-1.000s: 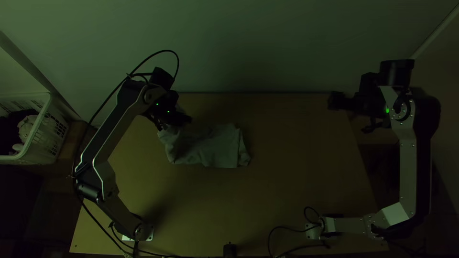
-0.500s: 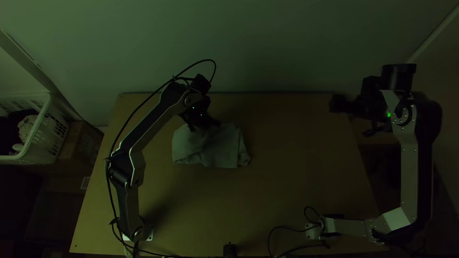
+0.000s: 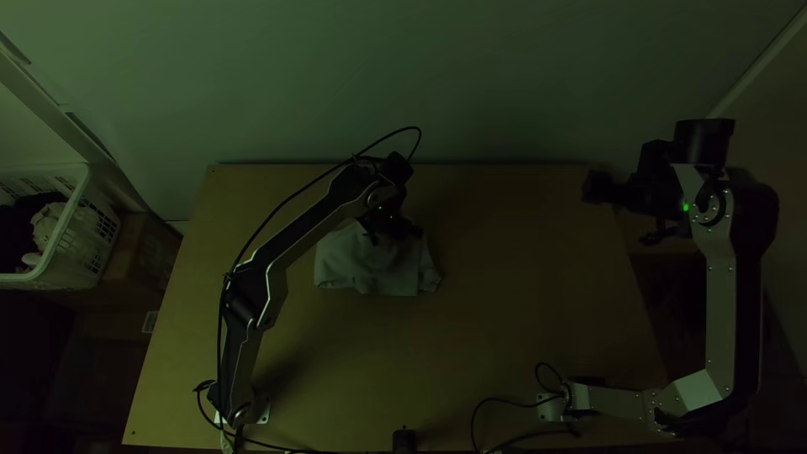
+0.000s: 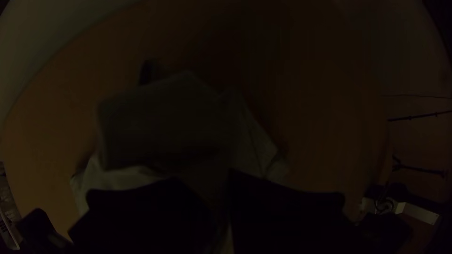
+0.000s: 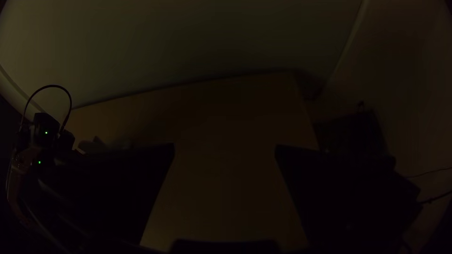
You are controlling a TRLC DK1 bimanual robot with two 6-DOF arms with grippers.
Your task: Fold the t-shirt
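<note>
Pale grey-green cloth, the t-shirt (image 3: 349,262) lies as a compact, partly folded bundle on the light wooden table (image 3: 521,353), towards its far side and a little left of the middle. The black two-fingered left gripper (image 4: 219,195) is over its far part, the wide fingers drawn nearly together; cloth shows in the narrow gap, and we take it that they pinch a layer. A broad flap lies just beyond them in shadow, so our reading is that the grip is there to lay one end over the rest — letting go too soon, or dragging the whole bundle along, would spoil the fold. How many layers are caught we cannot tell. The matching right gripper (image 5: 225,148) is spread wide with nothing between its fingers, out by the table's far right corner, where it leaves the folding side free. What stands in our way is mostly the silver-and-black left arm (image 3: 311,227), which crosses above the cloth with a looping black cable (image 3: 353,157) — slack we would keep off the fabric. Left of the table, a white plastic basket (image 3: 88,240) holds pale and dark cloth, beside a brown cardboard box (image 3: 147,252), both well apart from the work.
</note>
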